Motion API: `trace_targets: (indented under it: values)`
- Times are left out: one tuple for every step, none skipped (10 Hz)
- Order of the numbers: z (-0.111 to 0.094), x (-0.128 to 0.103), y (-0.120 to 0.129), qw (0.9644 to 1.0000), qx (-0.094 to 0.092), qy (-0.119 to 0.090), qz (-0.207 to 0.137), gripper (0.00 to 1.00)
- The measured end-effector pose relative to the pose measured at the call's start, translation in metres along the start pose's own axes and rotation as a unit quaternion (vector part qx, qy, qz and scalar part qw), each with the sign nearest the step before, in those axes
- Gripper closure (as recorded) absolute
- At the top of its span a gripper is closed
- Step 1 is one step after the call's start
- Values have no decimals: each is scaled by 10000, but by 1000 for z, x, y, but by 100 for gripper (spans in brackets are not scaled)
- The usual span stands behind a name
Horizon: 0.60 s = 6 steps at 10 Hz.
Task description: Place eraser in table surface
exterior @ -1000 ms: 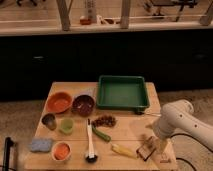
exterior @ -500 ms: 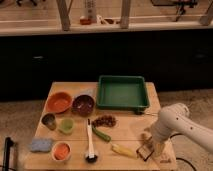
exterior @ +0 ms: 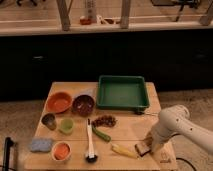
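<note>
The eraser (exterior: 143, 149), a small tan block with a dark side, is at the front right of the pale wooden table surface (exterior: 130, 131), just right of the yellow corn (exterior: 122, 150). My gripper (exterior: 148, 145) is right at the eraser, at the end of the white arm (exterior: 175, 125) that reaches in from the right. The gripper hides the eraser's right part, and I cannot tell whether the eraser rests on the wood or hangs just above it.
A green tray (exterior: 122, 92) stands at the back. An orange bowl (exterior: 58, 102), a dark bowl (exterior: 83, 105), a metal cup (exterior: 48, 120), a green cup (exterior: 66, 125), a white-handled brush (exterior: 90, 145), a blue-grey sponge (exterior: 40, 145) and an orange cup (exterior: 61, 151) fill the left half.
The white arm has swung a little to the left and its elbow has dropped. The gripper stays low by the eraser at the table's front right.
</note>
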Motion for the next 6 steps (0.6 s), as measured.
trace_targets:
  values:
    - [-1,1,-1,10000,-10,13,12,88]
    - [-3,4,-1,10000,-14,29,36,96]
    - [-5,6,-2,10000,-2,38,48,100]
    - [-9,7,-3,10000,17,47,40,100]
    - [-11,7,-5,10000,29,48,21,100]
    - [-13,7,-6,10000,46,38,15,100]
